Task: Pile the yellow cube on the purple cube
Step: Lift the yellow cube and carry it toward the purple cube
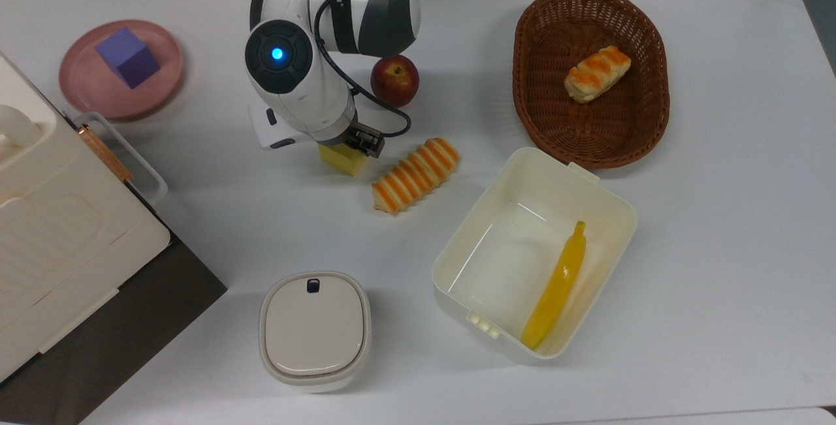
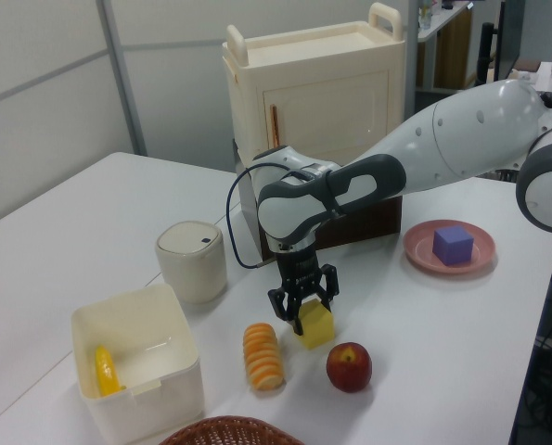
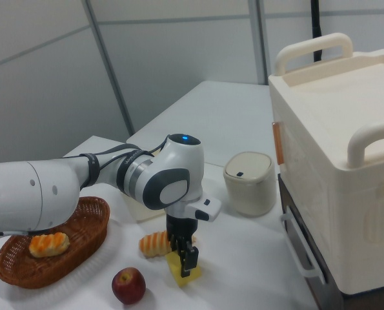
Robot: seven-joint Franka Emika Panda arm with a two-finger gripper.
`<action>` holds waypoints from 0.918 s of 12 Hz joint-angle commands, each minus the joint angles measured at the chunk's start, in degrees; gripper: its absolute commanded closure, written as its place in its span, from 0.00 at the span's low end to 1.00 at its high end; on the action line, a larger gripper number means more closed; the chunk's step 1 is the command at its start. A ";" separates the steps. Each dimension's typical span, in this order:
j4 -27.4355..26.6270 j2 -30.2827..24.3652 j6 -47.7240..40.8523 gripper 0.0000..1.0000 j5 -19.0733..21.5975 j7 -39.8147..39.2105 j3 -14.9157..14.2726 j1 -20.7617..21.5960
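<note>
top view overhead; left, right views oblique, opposite sides, sharing table (image 1: pixel 718 216).

Hidden in the top view under the arm (image 1: pixel 307 85): part of the yellow cube (image 1: pixel 343 159); cut off at the left view's bottom edge: the wicker basket (image 2: pixel 224 432).
</note>
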 commanded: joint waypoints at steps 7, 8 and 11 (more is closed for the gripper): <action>-0.38 -7.55 -7.56 0.71 -5.07 -13.79 -1.12 -8.83; -0.38 -8.26 -8.80 0.70 -5.51 -16.61 -1.12 -10.77; -0.29 -10.29 -10.83 0.70 -7.27 -24.79 -1.56 -16.57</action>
